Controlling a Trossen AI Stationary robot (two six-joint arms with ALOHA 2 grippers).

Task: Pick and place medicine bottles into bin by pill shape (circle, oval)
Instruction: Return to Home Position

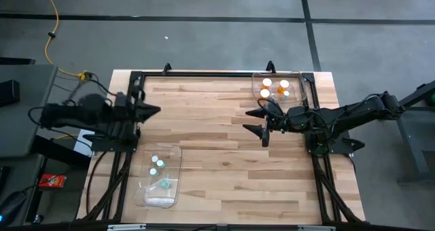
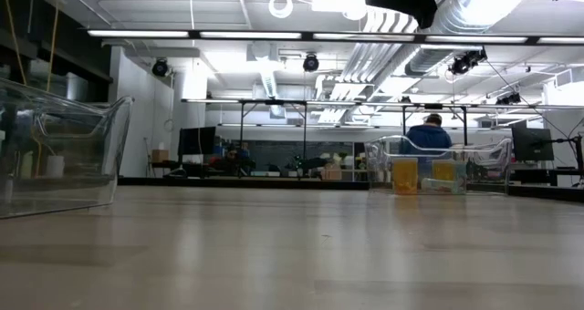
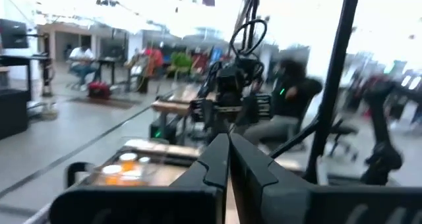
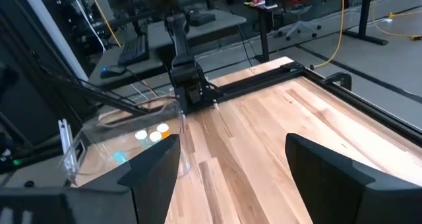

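Surface [image 1: 217, 156] shows me nothing loose: orange bottles [image 1: 267, 83] in right-side bin [image 1: 306, 88], pale bottles [image 1: 158, 164] in left-side bin [image 1: 160, 199]; left gripper [image 1: 153, 111] jaws together, right gripper [image 1: 257, 122] jaws wide.

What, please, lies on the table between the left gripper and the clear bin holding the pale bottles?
Nothing: the high view shows only bare wooden table between the left gripper and that bin.

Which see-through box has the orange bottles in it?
The clear bin beside the right end effector: its bottles are orange. The other bin, nearer the left end effector, holds pale teal ones.
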